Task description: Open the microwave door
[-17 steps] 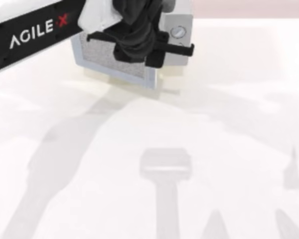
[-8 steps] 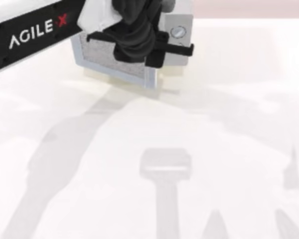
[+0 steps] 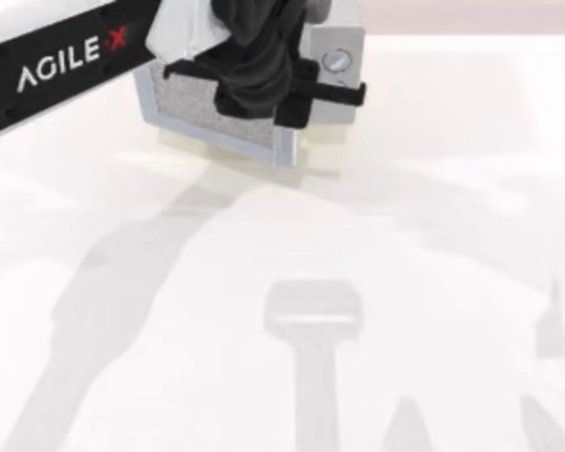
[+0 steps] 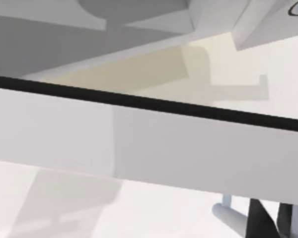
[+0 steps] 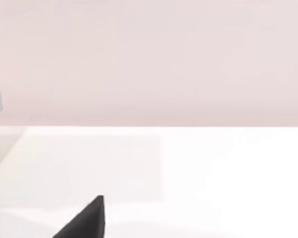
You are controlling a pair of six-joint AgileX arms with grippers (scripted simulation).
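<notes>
The microwave (image 3: 334, 71) sits at the far edge of the surface (image 3: 433, 235), left of centre. Its door (image 3: 217, 118) is swung partly outward, mesh window up, the free edge angled toward the near side. The left tool (image 3: 297, 94) is over the door beside the knob panel (image 3: 337, 61); whether it grips I cannot tell. The right arm shows only a dark fingertip (image 5: 87, 220) in its wrist view.

black left arm (image 3: 66, 61) (white "AGILE" lettering), red X
</notes>
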